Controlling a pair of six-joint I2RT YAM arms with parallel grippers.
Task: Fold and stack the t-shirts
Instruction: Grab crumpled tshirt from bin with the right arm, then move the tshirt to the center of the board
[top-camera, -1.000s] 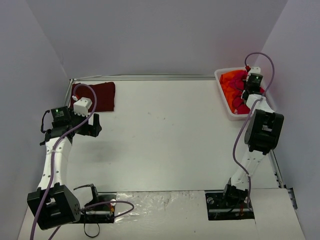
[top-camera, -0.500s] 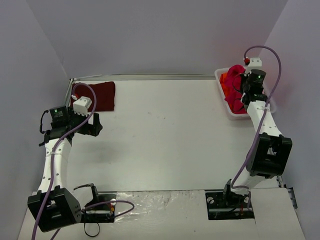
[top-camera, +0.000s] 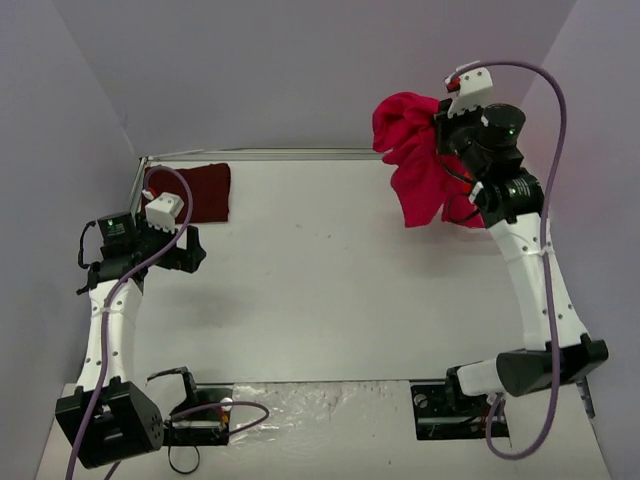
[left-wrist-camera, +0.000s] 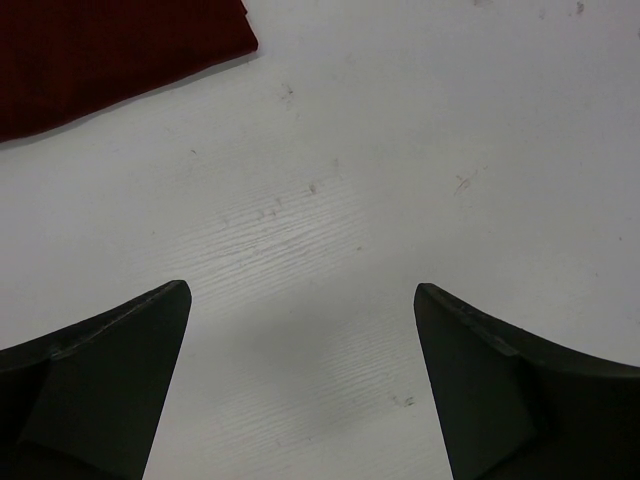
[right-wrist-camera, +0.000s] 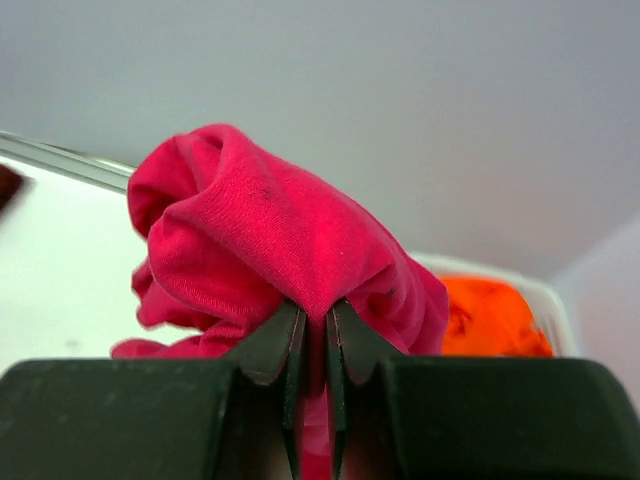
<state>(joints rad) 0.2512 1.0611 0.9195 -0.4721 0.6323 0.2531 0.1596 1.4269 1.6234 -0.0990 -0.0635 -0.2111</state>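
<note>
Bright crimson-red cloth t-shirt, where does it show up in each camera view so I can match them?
Top external: upper right; the bright crimson-red cloth t-shirt hangs bunched from the right claw, above the table.
Left wrist: not in it.
Right wrist: centre, bunched and pinched in the claw.
Shared landmark: the folded dark maroon t-shirt, at the far-left table corner from above and at top left in the left wrist view.
</note>
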